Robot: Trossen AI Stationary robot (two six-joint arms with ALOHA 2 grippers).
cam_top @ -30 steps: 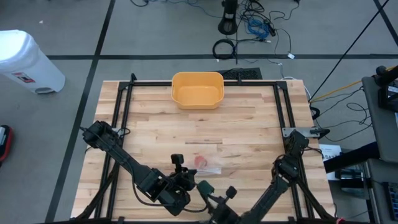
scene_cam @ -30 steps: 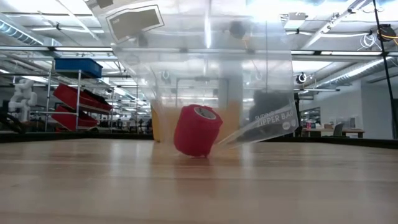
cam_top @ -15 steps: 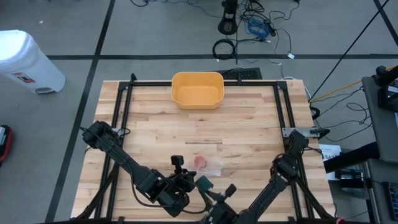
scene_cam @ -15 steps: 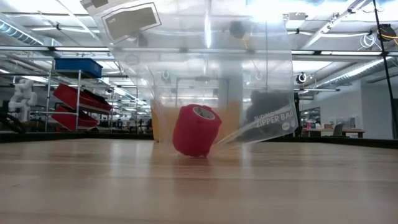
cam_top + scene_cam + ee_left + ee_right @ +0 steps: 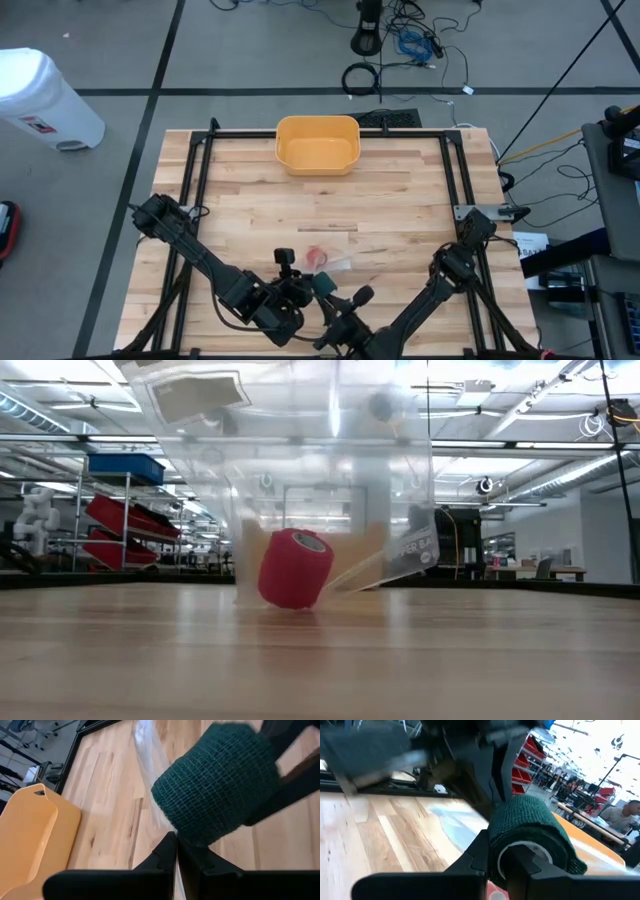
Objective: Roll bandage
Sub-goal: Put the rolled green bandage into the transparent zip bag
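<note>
- The left pincer (image 5: pixel 176 851) sits at the near edge of the worktop (image 5: pixel 400 210), its fingers pressed together on the upper edge of a clear zipper bag (image 5: pixel 330 480).
- The bag hangs upright from that grip, its bottom resting on the wood.
- A red bandage roll (image 5: pixel 294 568) lies tilted inside the bag, low down, touching the worktop.
- The right pincer (image 5: pixel 495 857) is clamped on a dark green bandage roll (image 5: pixel 530 832), holding it just beside the left pincer, near the bag's mouth.
- A yellow bin (image 5: pixel 317 144) stands at the far edge, well apart.
</note>
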